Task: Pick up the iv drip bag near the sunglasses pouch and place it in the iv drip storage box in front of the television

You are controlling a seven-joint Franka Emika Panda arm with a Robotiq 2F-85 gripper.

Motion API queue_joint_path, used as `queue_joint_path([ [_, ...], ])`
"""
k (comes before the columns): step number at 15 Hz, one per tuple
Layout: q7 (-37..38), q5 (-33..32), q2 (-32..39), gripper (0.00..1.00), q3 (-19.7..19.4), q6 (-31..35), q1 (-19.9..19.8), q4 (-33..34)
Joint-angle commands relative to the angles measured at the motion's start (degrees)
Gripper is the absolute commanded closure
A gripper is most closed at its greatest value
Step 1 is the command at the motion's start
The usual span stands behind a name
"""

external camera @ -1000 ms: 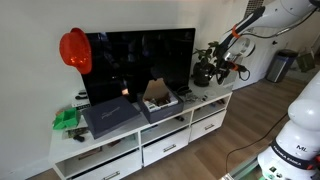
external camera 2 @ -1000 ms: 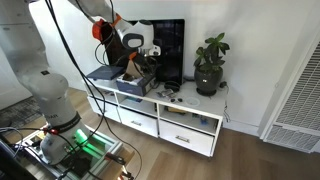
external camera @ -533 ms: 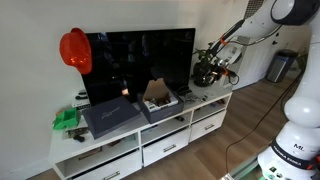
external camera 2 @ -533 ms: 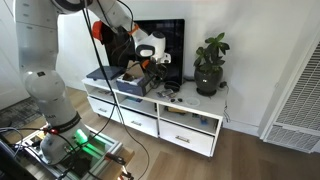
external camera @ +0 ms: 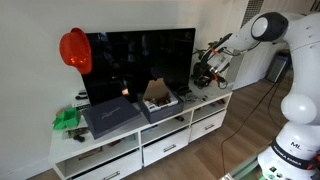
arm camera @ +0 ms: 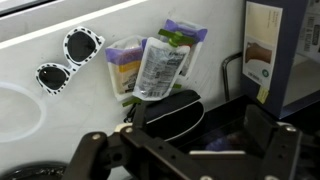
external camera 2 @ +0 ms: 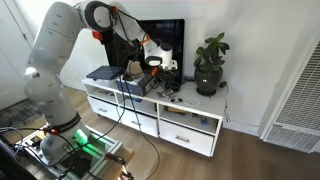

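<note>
Gripper [external camera: 213, 68] hangs above the worktop's [external camera: 205, 97] end in an exterior view, well apart from the box [external camera: 160, 102] before the television [external camera: 140, 60]. In an exterior view, it hovers near a plant [external camera 2: 210, 65]. Wrist view: jaws spread wide, empty, over a black pouch [arm camera: 170, 112]; the iv bag [arm camera: 158, 68] lies just beyond it, near sunglasses [arm camera: 70, 58].

light: bright, even | shadows: soft | glare: faint reflections on television [external camera: 140, 62] | wrist view: near jaws blurred
</note>
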Motion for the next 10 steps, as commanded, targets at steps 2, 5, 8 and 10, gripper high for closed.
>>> queue_joint_path([
  [2, -2.5, 1.8, 8.6, 0.00, 5.1, -0.9, -4.6, 9.4],
  [5, -2.2, 1.3, 12.9, 0.00, 6.5, -0.4, -5.8, 13.0],
  [8, -0.6, -0.3, 11.7, 0.00, 5.6, 0.0, -5.2, 10.9],
  [10, -0.6, -0.4, 12.5, 0.00, 5.7, 0.0, -5.3, 11.8],
])
